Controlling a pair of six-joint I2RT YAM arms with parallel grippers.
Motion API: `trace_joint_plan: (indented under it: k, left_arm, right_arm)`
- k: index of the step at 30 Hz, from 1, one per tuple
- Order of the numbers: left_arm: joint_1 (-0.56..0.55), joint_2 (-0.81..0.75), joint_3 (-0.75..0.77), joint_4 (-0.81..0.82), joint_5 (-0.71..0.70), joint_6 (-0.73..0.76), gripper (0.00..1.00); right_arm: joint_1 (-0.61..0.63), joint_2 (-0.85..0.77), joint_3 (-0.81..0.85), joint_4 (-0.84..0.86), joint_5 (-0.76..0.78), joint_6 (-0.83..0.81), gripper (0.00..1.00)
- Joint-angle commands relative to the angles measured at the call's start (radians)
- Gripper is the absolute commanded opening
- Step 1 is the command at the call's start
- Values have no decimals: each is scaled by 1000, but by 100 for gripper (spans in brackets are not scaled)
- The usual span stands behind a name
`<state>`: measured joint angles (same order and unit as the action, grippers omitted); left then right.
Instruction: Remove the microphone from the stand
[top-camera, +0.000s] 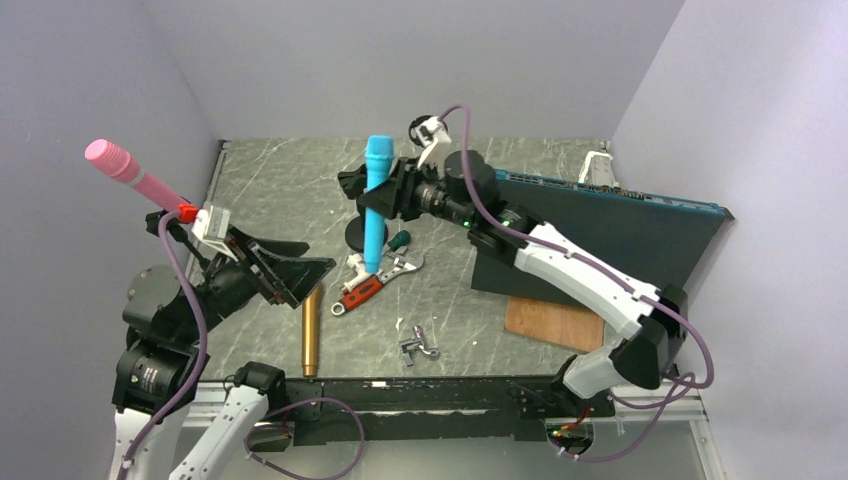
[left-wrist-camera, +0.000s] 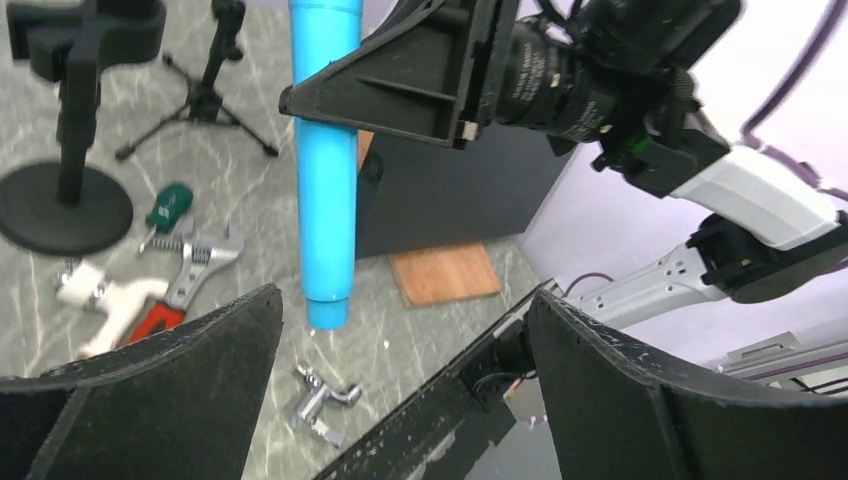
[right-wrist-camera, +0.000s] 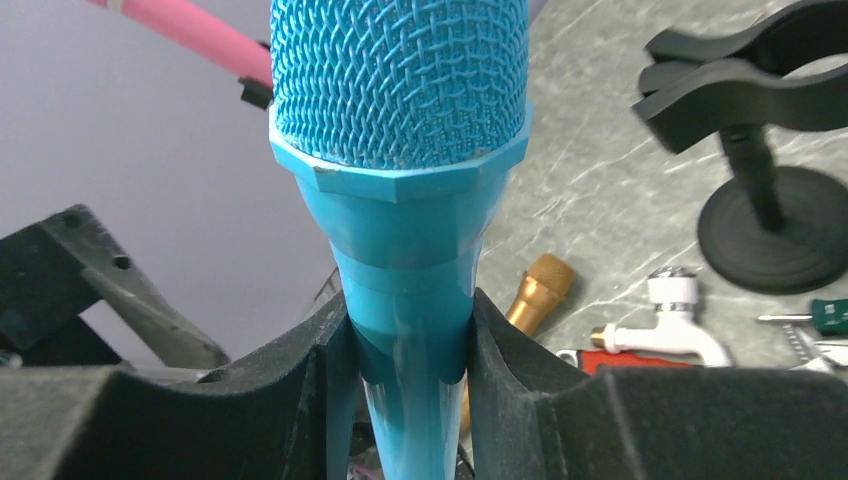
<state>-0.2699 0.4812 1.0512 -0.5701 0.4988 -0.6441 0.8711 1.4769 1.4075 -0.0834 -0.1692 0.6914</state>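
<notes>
Right gripper is clamped on the blue microphone just below its mesh head. The microphone's long axis is upright, head up and tail down, free of the black stand. Left gripper is spread wide and holds nothing. Pale walls enclose the grey marbled table, which carries a dark panel, a wooden board, a gold microphone and a wrench.

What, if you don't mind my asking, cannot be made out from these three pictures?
Top external: the stand's clip, hidden by the right claw and blue microphone.
Left wrist: the blue microphone's head, cut off by the top edge.
Right wrist: its tail end, cut off by the bottom edge.
Top external: what holds the pink microphone, hidden by the left arm.
</notes>
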Motion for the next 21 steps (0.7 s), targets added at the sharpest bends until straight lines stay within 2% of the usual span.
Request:
trace_joint_plan:
  k: [1,4,8,11,21]
  left_arm:
    - [-2,8,-42,-49,-21,-65,93]
    - [-2,44,-32,-57,-30,-58,90]
    - [-2,133,36,-152,-40,3,85]
    - [-2,202,80,-189,-5,39,82]
    - [-2,260,52,-126,8,81,69]
  right_arm:
    - [34,27,50,123,-25,85,0]
    - [51,50,54,137,-34,115,0]
    - [66,61,46,160,-31,158,0]
    - [71,69,51,165,-34,179,0]
    - [86,93,57,185,-64,200,0]
